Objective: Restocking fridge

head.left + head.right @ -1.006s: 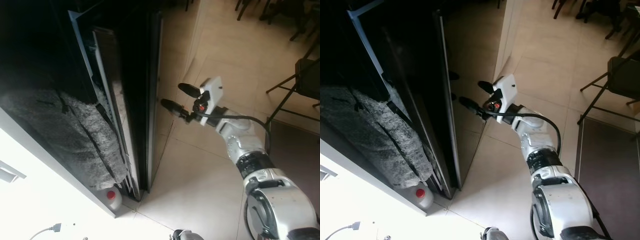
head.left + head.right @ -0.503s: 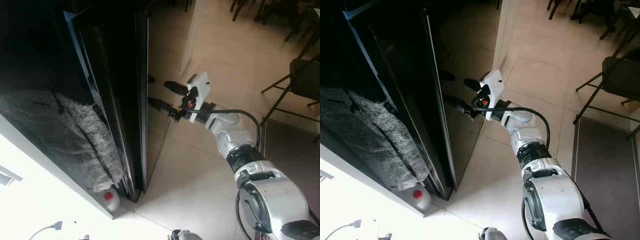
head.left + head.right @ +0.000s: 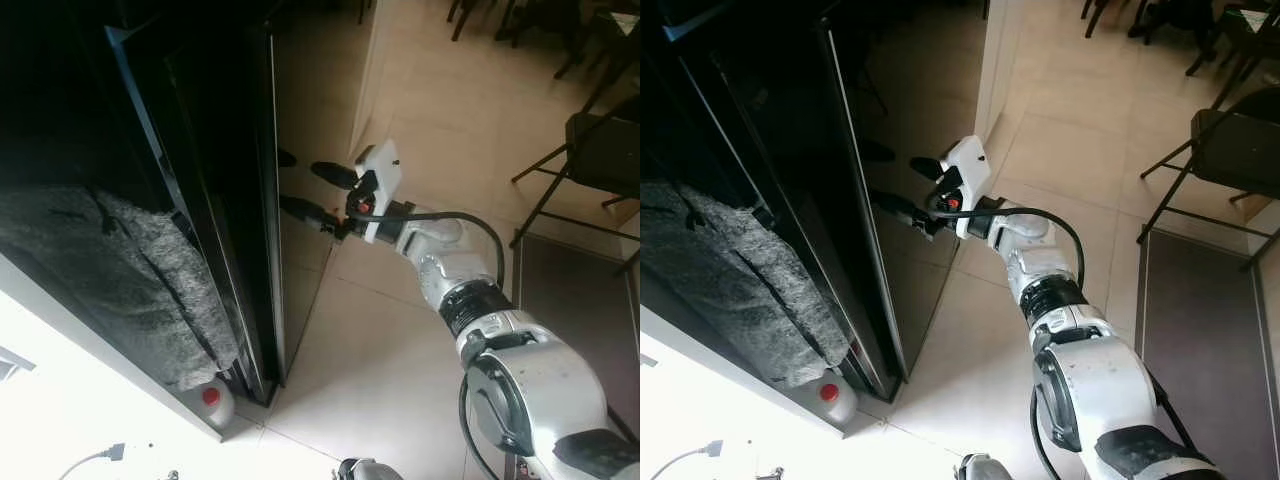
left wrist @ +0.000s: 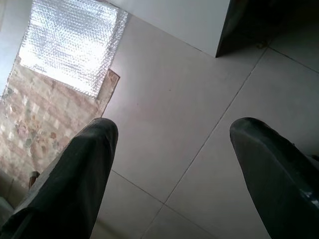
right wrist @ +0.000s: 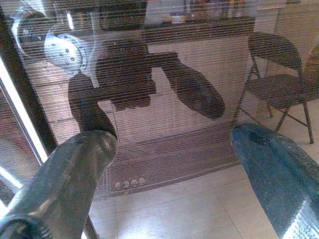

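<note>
The fridge door (image 3: 855, 190) is a tall, dark, glossy slab standing shut at the robot's left, its free edge turned toward the tiled floor (image 3: 1060, 150) and its face bright enough to mirror the arm. The right gripper (image 3: 902, 190) is up against that face with its two black fingers spread apart and nothing between them; in the right wrist view one fingertip (image 5: 84, 154) appears to meet its own reflection, so it is touching or just short of touching — which, cannot be settled. The left gripper (image 4: 169, 164) hangs idle over the floor, fingers likewise spread and empty. In judgement the door is heavy, rigid and hinge-bound: it will swing as one stiff piece and not flex, but the polished surface looks slick, so a flat push risks the fingertips skating sideways. The surer purchase is the thin pale edge strip (image 3: 272, 200) along the free side, where a finger can hook round rather than rely on friction; no separate handle can be made out. The fridge's outer side is very dark — shelves and contents cannot be read. Lower down lies a grey speckled mass (image 3: 130, 270), rough and matte with a padded look, its nature unclear. A small white bottle (image 3: 212, 402) with a red cap stands on the floor at the fridge's lower corner. A folding chair (image 3: 1230, 150), dark seat on thin metal legs, stands well apart at the right.
</note>
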`<state>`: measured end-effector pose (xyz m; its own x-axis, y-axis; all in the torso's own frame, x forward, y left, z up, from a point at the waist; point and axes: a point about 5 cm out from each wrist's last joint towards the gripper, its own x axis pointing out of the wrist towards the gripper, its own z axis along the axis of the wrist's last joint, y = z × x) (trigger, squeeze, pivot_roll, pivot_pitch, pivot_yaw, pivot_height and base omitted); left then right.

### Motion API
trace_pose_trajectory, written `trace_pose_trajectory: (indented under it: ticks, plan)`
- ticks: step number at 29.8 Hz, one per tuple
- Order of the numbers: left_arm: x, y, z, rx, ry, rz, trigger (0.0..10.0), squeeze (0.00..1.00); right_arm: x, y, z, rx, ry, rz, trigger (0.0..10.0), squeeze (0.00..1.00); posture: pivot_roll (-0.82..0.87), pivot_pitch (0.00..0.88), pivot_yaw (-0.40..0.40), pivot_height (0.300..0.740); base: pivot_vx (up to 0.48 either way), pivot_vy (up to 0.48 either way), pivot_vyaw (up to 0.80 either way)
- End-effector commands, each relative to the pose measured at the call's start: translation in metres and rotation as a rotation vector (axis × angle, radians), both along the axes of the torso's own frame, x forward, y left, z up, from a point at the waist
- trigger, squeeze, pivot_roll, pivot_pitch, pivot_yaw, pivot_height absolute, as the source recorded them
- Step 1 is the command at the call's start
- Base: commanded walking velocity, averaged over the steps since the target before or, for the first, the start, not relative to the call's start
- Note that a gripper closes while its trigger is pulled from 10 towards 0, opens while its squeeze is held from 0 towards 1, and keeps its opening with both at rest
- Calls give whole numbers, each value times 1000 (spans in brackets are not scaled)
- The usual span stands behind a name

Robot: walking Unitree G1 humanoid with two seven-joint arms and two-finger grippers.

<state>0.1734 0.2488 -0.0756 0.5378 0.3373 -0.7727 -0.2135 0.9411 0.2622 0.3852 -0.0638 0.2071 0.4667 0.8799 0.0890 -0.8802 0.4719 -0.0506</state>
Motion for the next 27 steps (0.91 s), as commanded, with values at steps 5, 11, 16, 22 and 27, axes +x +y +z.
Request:
trace_pose_trajectory:
  ticks: [5, 11, 16, 22, 27]
  plan:
    - [-12, -2, -6, -3, 38, 10, 10000, 0, -2, 31, 20, 21, -53, 69, 10000, 0, -172, 112, -10, 740, 0, 0, 0]
    - [-12, 0, -6, 2, 37, 9, 10000, 0, -5, 45, 20, 23, -43, 86, 10000, 0, -162, 108, -9, 740, 0, 0, 0]
    - [-12, 1, -5, 3, 35, 7, 10000, 0, -3, 43, 20, 31, -44, 52, 10000, 0, -170, 110, -7, 740, 0, 0, 0]
    - [-12, -1, -6, 0, 39, -3, 10000, 0, 0, 35, 22, 37, -54, 13, 10000, 0, -181, 110, -5, 740, 0, 0, 0]
    - [-10, -4, -6, -4, 35, -11, 10000, 0, 7, 12, 23, 33, -96, -102, 10000, 0, -188, 120, -4, 740, 0, 0, 0]
